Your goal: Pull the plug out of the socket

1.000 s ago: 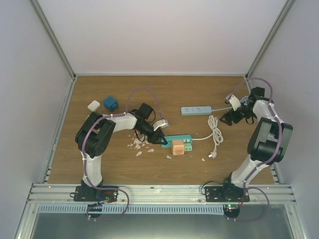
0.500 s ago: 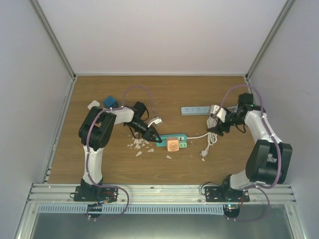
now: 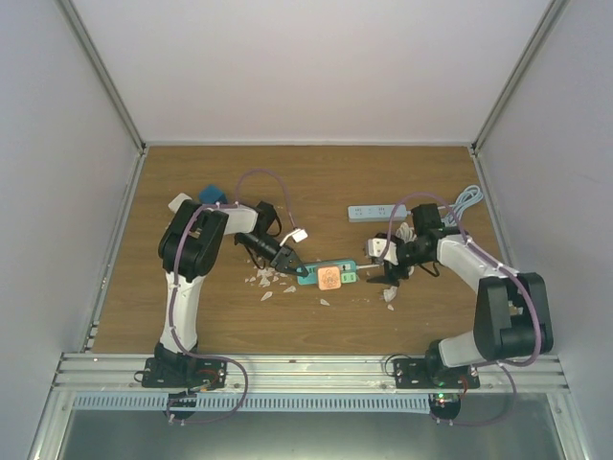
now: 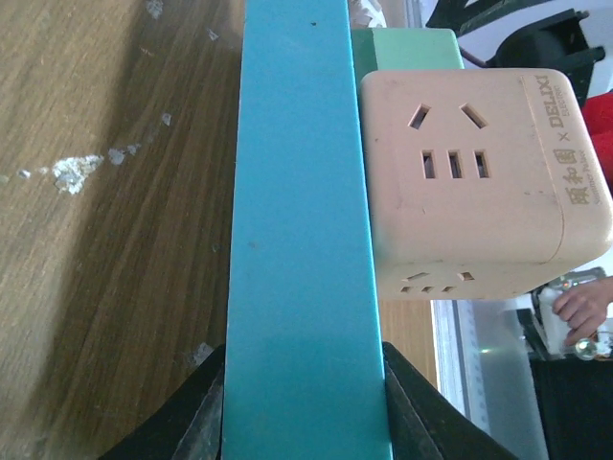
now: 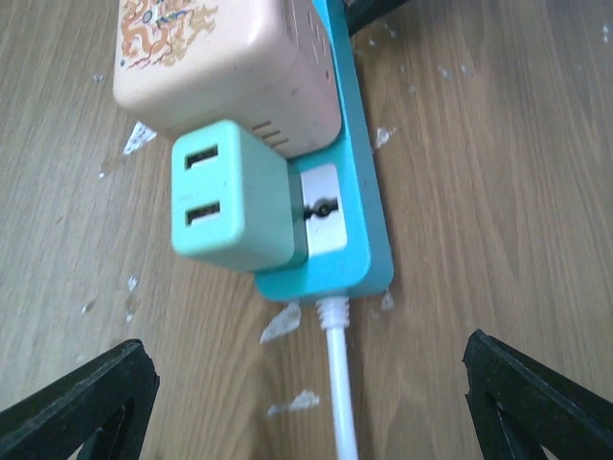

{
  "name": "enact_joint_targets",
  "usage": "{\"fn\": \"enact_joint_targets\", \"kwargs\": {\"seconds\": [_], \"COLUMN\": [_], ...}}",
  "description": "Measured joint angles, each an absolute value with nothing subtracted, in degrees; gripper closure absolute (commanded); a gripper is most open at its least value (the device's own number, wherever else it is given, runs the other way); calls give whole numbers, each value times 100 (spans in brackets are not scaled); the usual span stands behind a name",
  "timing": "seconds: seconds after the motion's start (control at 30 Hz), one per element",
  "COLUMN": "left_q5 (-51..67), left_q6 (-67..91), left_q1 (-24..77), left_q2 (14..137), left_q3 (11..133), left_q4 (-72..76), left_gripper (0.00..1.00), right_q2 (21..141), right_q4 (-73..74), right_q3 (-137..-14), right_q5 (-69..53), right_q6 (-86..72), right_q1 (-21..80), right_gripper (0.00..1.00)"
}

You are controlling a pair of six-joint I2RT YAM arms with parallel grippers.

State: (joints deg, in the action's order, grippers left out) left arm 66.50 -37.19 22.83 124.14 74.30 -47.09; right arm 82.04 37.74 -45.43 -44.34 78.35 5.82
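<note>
The socket is a teal power strip (image 3: 309,276) lying on the wooden table. An orange cube adapter (image 3: 330,278) and a mint green USB plug (image 3: 351,277) sit in it side by side. My left gripper (image 3: 291,267) is shut on the strip's left end; in the left wrist view its black fingers (image 4: 206,407) press both sides of the teal strip (image 4: 297,240) below the orange cube (image 4: 469,182). My right gripper (image 3: 374,269) is open at the strip's cord end. In the right wrist view its fingertips (image 5: 96,393) stand wide on either side of the white cord (image 5: 340,383), short of the green plug (image 5: 230,206).
A white power strip (image 3: 375,212) lies behind the right arm, with a coiled white cord (image 3: 406,236) beside it. A blue cube (image 3: 211,195) and a white cube (image 3: 178,202) sit at the back left. White scraps (image 3: 266,280) litter the wood near the left gripper.
The right arm has swung from the back right of the table down to the strip's cord end, jaws open. The left gripper has kept its hold; the strip shifted slightly.
</note>
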Motion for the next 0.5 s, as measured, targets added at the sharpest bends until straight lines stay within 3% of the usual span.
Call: {"fn": "enact_joint_targets", "kwargs": {"seconds": [0.37, 0.5], "left_q5": [6862, 6897], "left_q6": [-3872, -3905], "left_q1": [2200, 2198], "left_q2": [12604, 12665], "left_q3": [7494, 7537], "left_q4": [-5103, -5175], "left_gripper": [87, 87], "right_q2": [8739, 9074], "right_q4": [2862, 2598], "right_q3": [-4340, -4392], "right_q5": [-4313, -4202], "right_q6": [7502, 7336], "right_q1": [1439, 1546], "right_gripper": [12, 17]}}
